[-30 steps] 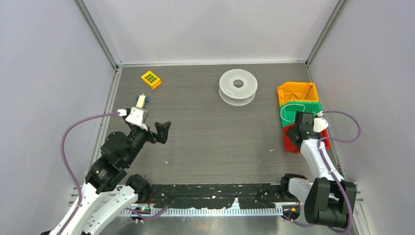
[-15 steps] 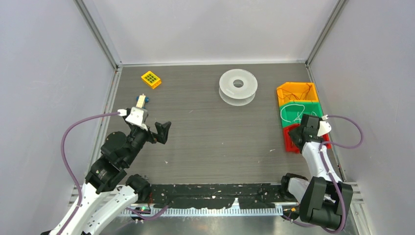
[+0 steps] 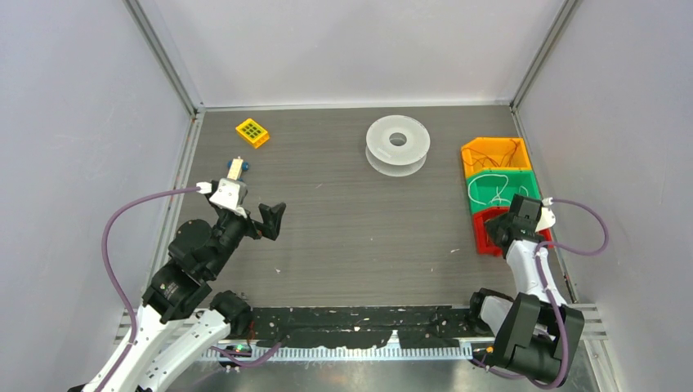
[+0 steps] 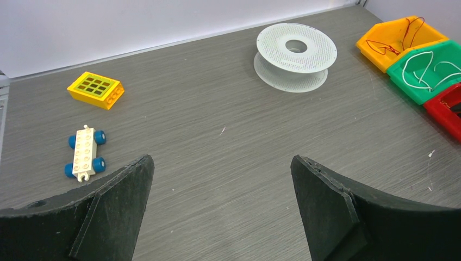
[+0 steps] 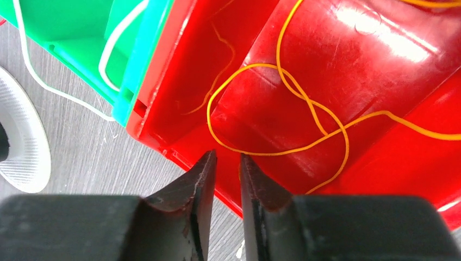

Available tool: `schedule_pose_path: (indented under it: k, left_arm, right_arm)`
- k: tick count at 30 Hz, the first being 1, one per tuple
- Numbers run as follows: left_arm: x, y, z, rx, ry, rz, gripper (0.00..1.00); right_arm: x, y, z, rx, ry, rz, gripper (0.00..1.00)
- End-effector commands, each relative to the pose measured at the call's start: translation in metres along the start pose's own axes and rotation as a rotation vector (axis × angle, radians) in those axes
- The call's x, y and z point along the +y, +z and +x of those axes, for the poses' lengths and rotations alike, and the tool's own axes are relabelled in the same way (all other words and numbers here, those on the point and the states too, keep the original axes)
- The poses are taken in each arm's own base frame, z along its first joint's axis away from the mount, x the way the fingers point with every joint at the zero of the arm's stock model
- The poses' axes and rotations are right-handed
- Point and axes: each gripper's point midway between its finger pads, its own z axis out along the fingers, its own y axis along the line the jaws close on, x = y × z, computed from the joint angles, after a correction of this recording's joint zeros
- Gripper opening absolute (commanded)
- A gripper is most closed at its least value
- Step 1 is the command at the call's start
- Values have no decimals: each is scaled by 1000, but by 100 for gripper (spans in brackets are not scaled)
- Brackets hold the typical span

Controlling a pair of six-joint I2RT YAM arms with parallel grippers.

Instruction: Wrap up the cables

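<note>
The thin yellow-orange wire [image 5: 261, 65] lies in loose loops inside the red bin [image 5: 380, 65], which stands at the table's right side [image 3: 485, 234]. My right gripper [image 5: 228, 157] hovers over the near-left rim of that bin, just short of the closest loop. Its jaws stand a narrow gap apart and I see nothing held between them. In the top view it is over the red bin [image 3: 502, 230]. My left gripper [image 4: 223, 163] is wide open and empty above the bare table on the left [image 3: 274, 219]. A round white spool [image 3: 397, 144] lies at the back centre.
A green bin [image 3: 490, 189] with a thin white wire [image 5: 32, 81] and an orange bin [image 3: 490, 153] with a dark red wire stand behind the red bin. A yellow brick [image 3: 252, 132] and a white wheeled brick [image 4: 85, 152] lie at the back left.
My right gripper has hardly moved and is still over the red bin. The left arm has not moved.
</note>
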Motion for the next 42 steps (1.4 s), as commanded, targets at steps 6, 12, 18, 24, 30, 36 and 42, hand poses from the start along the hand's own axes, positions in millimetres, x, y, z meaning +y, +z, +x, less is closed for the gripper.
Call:
schedule_pose_path:
  k: [6, 12, 18, 24, 30, 36, 42]
  left_arm:
    - [-3, 1, -9, -30, -18, 13, 99]
    - [-4, 1, -9, -31, -21, 20, 99]
    - [-4, -3, -13, -54, -31, 22, 99]
    - [-1, 4, -4, -29, -25, -4, 99]
    - [-9, 13, 5, 30, -13, 23, 97]
    - [-8, 15, 6, 28, -11, 17, 96]
    - [-13, 16, 7, 27, -36, 37, 96]
  right_arm:
    - [18, -15, -6, -8, 25, -109, 7]
    - [16, -25, -34, -116, 54, -55, 5]
    - [-18, -32, -86, -269, 114, 174, 24]
    - [-33, -46, -130, -457, 94, 285, 44]
    - [-41, -52, -143, -521, 57, 341, 46]
    - [-23, -45, -155, -495, -179, 284, 48]
    - [10, -38, -149, -369, -419, 142, 52]
